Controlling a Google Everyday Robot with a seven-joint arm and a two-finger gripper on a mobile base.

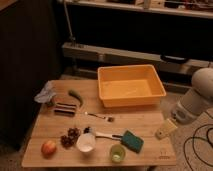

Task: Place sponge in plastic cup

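You're at the opening step. The sponge (pixel 132 140) lies flat on the surface (pixel 50 127), just right of the plastic cup (pixel 117 153) and slightly behind it, ungrasped. The gripper (pixel 166 128) hangs farther right of the cup, beyond the sponge, at the surface's edge. Next, I judge, you bring it over the sponge, grip it, then carry it across to the cup. I cannot tell whether the gripper is spread or closed. The arm (pixel 200 95) runs out of view.
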